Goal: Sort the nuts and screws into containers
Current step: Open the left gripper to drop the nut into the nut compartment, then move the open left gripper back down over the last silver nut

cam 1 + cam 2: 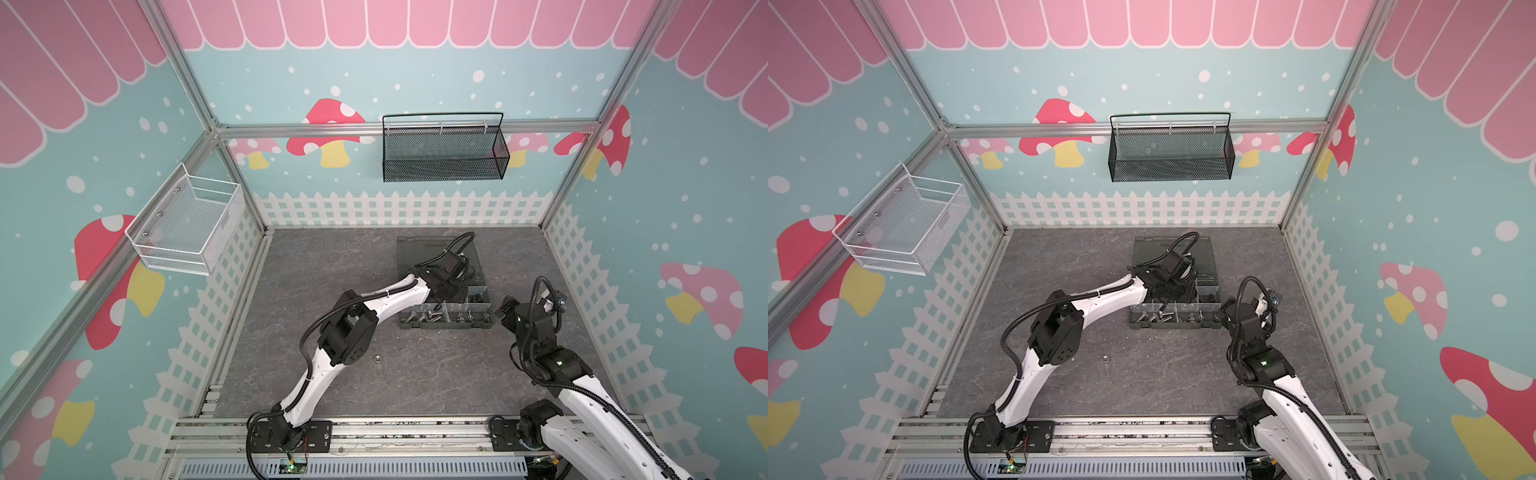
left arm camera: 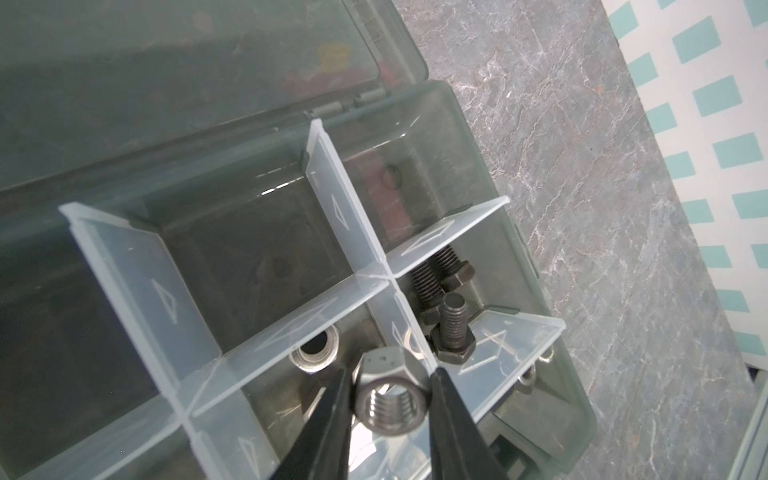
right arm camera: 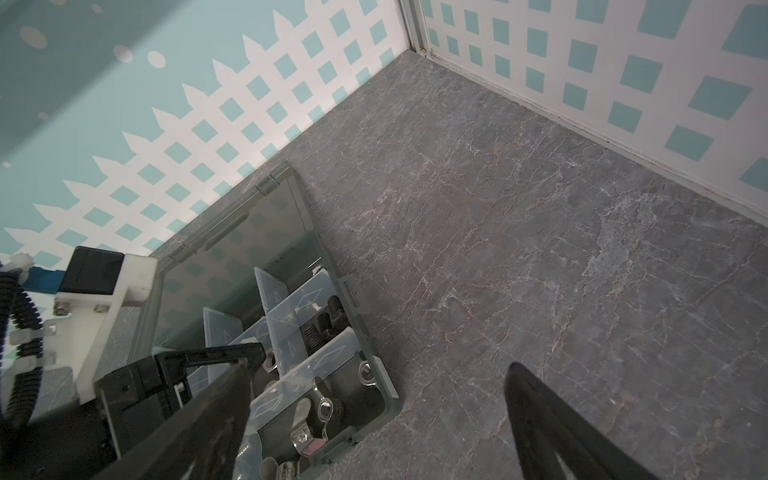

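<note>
Screws and nuts already lie in the organizer box; I see one loose nut left on the table. My left gripper has narrow jaws flanking a silver nut above its compartment, gripped or not I cannot tell. The right gripper gapes wide, empty.

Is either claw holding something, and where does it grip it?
The left gripper pinches a silver nut by its opposite outer flats; the right gripper holds nothing.
</note>
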Controlling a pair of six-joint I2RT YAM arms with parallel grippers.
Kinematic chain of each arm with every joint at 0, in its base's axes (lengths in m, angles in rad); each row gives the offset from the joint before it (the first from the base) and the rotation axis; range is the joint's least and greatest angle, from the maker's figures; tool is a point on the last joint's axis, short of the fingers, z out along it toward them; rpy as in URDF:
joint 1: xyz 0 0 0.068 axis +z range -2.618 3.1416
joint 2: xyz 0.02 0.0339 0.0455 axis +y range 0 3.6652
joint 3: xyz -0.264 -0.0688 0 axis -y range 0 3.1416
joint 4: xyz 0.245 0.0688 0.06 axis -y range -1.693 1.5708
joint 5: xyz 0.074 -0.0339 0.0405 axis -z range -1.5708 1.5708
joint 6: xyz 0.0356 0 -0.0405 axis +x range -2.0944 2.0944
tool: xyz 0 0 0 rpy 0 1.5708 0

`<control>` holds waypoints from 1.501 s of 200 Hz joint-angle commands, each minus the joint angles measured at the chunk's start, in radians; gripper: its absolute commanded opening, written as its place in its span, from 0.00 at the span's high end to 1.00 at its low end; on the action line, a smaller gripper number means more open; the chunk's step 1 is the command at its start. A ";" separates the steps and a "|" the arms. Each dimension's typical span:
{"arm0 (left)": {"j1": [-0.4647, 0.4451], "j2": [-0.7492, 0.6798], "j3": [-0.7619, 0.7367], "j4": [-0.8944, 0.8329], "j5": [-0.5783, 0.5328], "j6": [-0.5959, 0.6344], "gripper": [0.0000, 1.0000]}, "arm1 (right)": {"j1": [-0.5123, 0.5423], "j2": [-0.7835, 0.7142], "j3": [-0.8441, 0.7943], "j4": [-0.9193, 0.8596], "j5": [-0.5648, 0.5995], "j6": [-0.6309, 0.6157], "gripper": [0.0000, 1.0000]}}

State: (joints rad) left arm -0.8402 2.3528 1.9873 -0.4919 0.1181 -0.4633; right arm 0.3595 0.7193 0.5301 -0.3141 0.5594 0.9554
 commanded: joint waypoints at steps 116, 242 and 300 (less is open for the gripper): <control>-0.005 -0.139 -0.019 -0.039 -0.058 0.011 0.61 | -0.006 0.005 0.006 0.003 0.004 0.012 0.03; 0.002 -0.819 -0.831 0.005 -0.349 -0.080 0.36 | -0.006 -0.002 0.004 0.002 0.011 0.006 0.03; 0.003 -0.943 -1.064 -0.114 -0.327 -0.206 0.27 | -0.006 0.035 0.005 0.020 -0.012 0.016 0.03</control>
State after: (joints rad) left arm -0.8398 1.4433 0.9775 -0.5449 -0.2008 -0.5911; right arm 0.3595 0.7395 0.5301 -0.3099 0.5560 0.9520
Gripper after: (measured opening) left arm 0.724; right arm 0.966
